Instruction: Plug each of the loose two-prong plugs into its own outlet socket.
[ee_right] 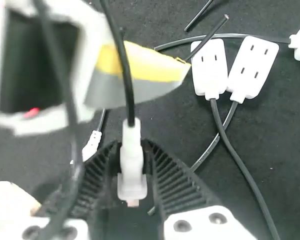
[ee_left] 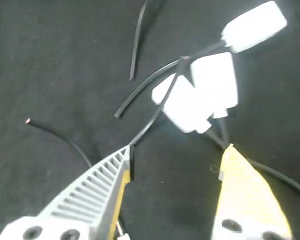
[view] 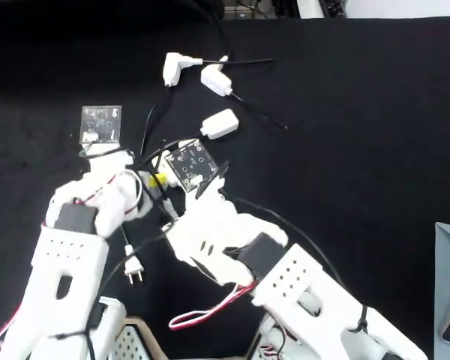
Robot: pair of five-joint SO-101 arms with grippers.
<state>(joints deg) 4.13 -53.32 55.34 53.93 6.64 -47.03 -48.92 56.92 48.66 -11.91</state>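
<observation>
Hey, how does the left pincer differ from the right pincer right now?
The right pincer is shut on a white plug; the left pincer is open and empty. The right pincer's fingers are both black; the left pincer has one yellow finger and one grey. Both hang over the black table near white sockets.

white plug [ee_right: 131, 165], white sockets [ee_right: 208, 67], black table [view: 375, 112]

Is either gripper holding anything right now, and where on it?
The right gripper clamps a white plug by the sides of its body, its cord leading away. The left gripper is open, holding nothing.
</observation>
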